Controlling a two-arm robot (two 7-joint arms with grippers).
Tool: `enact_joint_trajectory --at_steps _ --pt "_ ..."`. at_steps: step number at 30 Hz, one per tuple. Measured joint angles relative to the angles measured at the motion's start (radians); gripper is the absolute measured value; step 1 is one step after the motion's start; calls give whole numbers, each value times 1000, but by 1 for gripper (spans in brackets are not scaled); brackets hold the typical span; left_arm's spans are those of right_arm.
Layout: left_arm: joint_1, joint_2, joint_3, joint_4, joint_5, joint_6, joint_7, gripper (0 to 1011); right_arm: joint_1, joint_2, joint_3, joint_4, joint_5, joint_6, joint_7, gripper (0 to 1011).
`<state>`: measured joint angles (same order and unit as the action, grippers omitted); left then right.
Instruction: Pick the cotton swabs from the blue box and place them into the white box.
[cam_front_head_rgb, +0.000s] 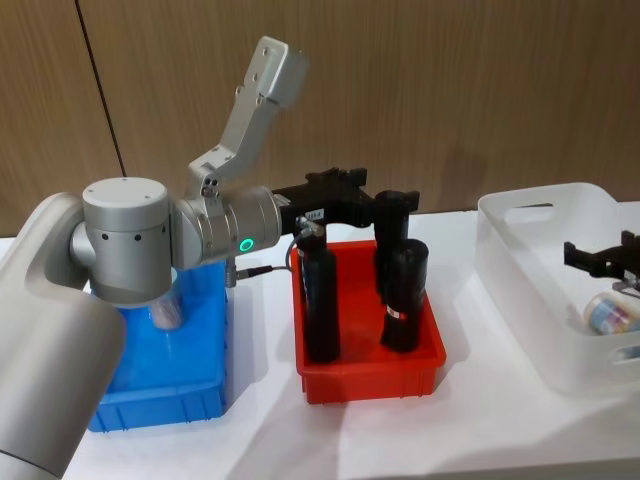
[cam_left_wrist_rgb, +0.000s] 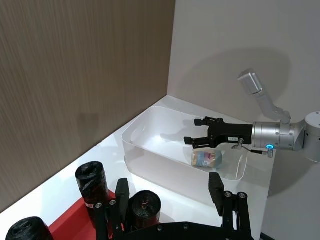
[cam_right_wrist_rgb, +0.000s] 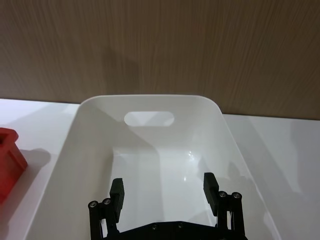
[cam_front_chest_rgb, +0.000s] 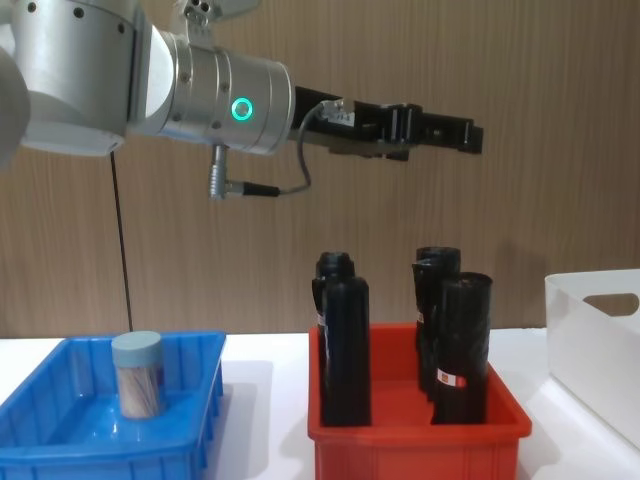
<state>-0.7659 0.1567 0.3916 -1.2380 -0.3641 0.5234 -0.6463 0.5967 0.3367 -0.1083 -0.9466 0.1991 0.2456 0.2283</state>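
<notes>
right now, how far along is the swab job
Done: one cotton swab jar lies in the white box, below the open, empty right gripper. In hand: nothing; the left gripper hangs open above the red bin. Left: the second jar, standing in the blue box.

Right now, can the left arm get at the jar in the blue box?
Probably yes. The jar stands alone in the blue box, its lid bare. The left pincer is open, high over the red bin, above the black rolls, so it should swing across clear.
</notes>
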Motion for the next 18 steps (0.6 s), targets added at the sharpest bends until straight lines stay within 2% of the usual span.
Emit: enact_joint_trajectory --at_steps 11,18 --pt "0 0 0 0 0 0 0 1004 -71 10 12 -127 27 -53 -34 1001" --pt "0 0 0 0 0 0 0 1004 -149 20 24 -252 54 -102 -65 1001"
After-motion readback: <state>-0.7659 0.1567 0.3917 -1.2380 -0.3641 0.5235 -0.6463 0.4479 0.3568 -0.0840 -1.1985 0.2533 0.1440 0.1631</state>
